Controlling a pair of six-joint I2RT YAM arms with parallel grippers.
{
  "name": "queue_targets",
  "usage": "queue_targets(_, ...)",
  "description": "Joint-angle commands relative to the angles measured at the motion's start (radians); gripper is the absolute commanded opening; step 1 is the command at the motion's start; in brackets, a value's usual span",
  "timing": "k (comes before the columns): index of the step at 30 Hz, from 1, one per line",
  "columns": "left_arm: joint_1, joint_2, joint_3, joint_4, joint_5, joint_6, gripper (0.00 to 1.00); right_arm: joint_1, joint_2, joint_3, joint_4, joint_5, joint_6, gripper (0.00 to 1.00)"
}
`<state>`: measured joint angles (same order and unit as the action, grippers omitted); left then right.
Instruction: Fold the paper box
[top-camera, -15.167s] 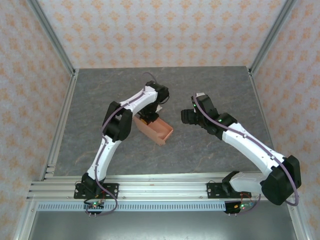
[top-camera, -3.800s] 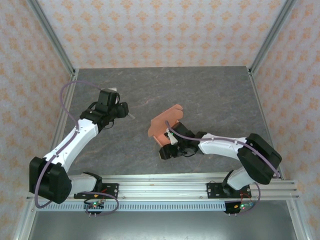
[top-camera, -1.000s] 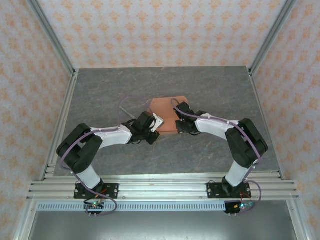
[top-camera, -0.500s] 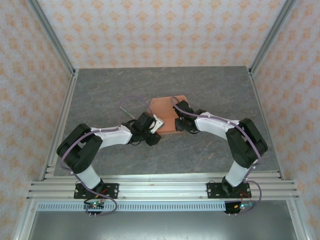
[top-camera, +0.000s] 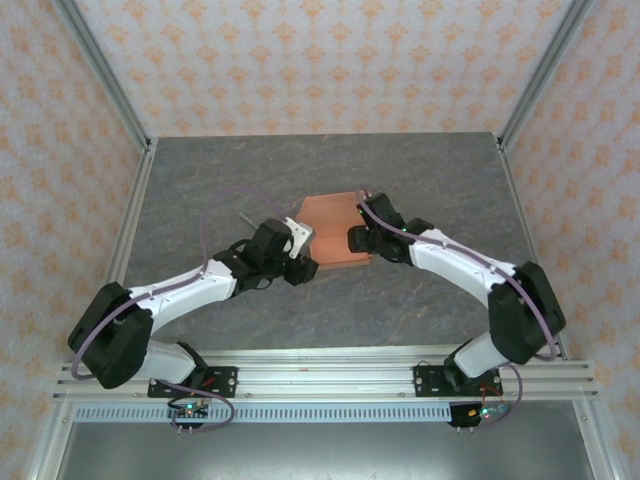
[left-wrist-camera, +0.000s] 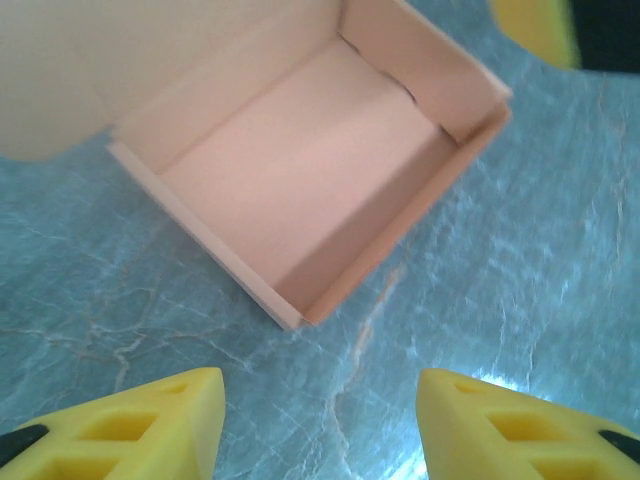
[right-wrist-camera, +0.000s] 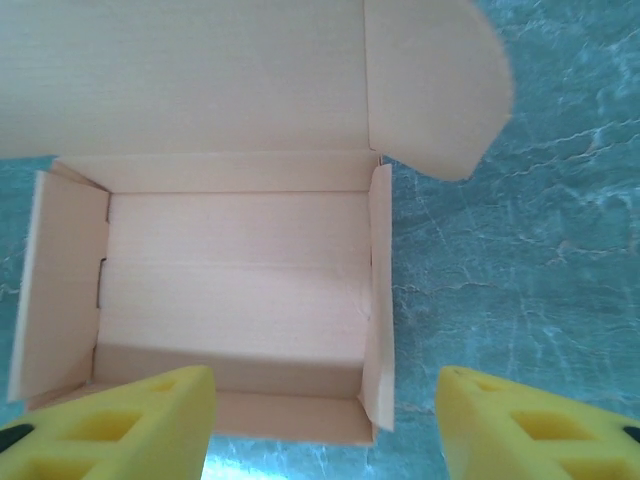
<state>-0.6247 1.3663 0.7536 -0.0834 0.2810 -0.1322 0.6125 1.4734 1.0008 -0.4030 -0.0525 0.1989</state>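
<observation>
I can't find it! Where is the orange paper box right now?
In the top view, the paper box sits open near the middle of the table, between the left gripper and the right gripper.

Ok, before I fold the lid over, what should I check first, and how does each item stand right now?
1. Walls of the paper box standing, tray formed: ok.
2. Inside of the tray free of anything: ok.
3. The lid laid back and open, nothing resting on it: ok.
4. The side tab bent ready for tucking: not ok, it lies flat with the lid.
5. The left fingers open, short of the box's near corner: ok.
6. The right fingers open, holding nothing: ok.
</observation>
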Motion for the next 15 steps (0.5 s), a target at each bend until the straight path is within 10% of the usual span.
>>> queue_targets(1, 0.021, 0.009, 0.009, 0.063, -0.065, -0.184, 0.53, -0.012, -0.024, -0.06, -0.073, -0.006, -0.047, 0.61)
queue_targets(15, 0.022, 0.247, 0.181, 0.046, -0.192, -0.396, 0.51, -0.04, 0.008, -0.123, -0.086, -0.095, -0.042, 0.56)
